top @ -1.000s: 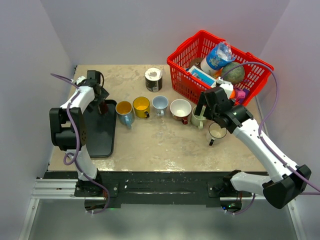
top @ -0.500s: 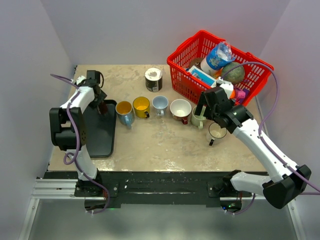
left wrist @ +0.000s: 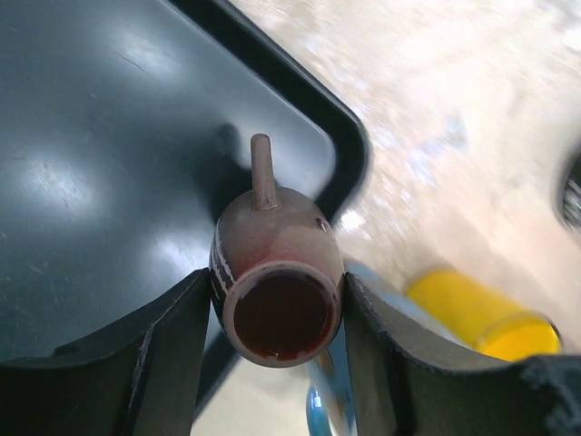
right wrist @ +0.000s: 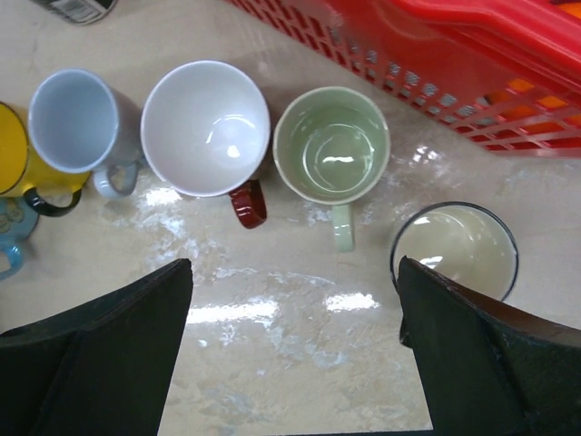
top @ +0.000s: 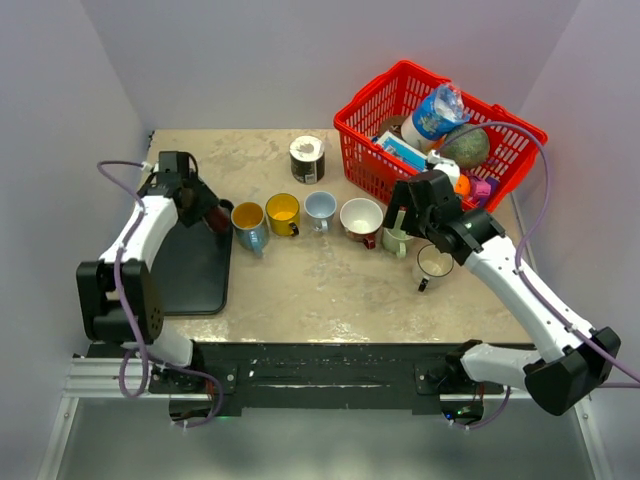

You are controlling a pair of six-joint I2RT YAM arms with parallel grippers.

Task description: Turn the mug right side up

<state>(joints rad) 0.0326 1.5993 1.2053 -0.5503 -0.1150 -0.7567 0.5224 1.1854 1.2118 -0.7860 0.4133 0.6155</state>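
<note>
Beige stone-look tabletop (top: 300, 290), lilac walls.

Top view: left arm (top: 145, 215) rises from its near-left base. Its forearm runs to the far left and the wrist turns in toward the row of cups. Left jaws are clamped on the brown mug (top: 214, 216), over the far right corner of the black tray (top: 190, 275). Right arm (top: 520, 285) stretches diagonally in from the near-right base, wrist hanging over the green mug (top: 397, 236). Red basket (top: 440, 120) sits far right.

Left wrist view: left fingers (left wrist: 163, 354) press both sides of the brown mug. Its base faces the camera and its handle points away, so it is not upright. Tray corner is behind it; whether it touches the tray, cannot tell. Yellow mug (left wrist: 481, 318) is near, off the tray.

Right wrist view: right jaws are spread wide with nothing in them. Right fingers (right wrist: 100, 354) frame the white mug (right wrist: 207, 127), green mug and enamel cup (right wrist: 454, 250), all mouth-up below.
</note>
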